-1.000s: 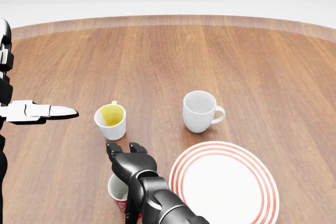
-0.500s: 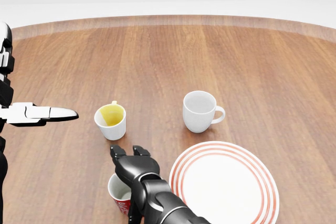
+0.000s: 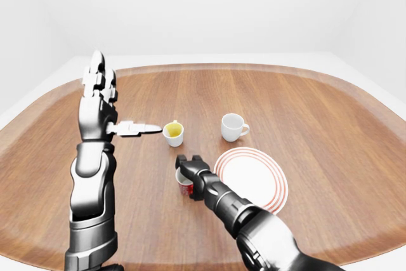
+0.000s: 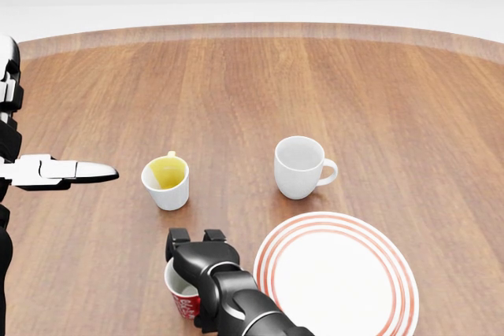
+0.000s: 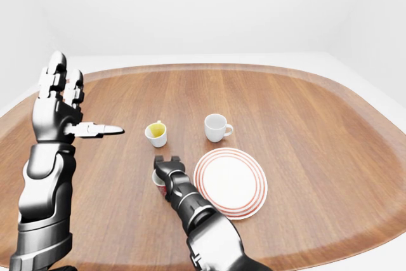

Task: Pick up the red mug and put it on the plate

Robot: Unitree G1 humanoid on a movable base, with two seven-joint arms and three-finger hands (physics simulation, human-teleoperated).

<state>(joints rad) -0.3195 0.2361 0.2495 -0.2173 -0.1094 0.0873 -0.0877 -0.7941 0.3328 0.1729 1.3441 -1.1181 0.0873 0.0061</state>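
Left hand (image 3: 98, 90) is raised clear of the work, fingers spread, holding nothing, well left of the plate (image 4: 336, 273). Yellow-lined cup (image 4: 166, 182) sits up-left of the plate. Red mug (image 4: 184, 295) stands just left of the plate; right hand (image 4: 198, 251) drapes over its rim, fingers curling round, grip apparently not sealed. White mug (image 4: 300, 167) waits above the plate.

White mug (image 4: 298, 167), yellow-lined cup (image 4: 166, 181), table (image 4: 409, 116)

Glossy dark-grey segmented arms; left hand (image 3: 98, 84) black, white thumb
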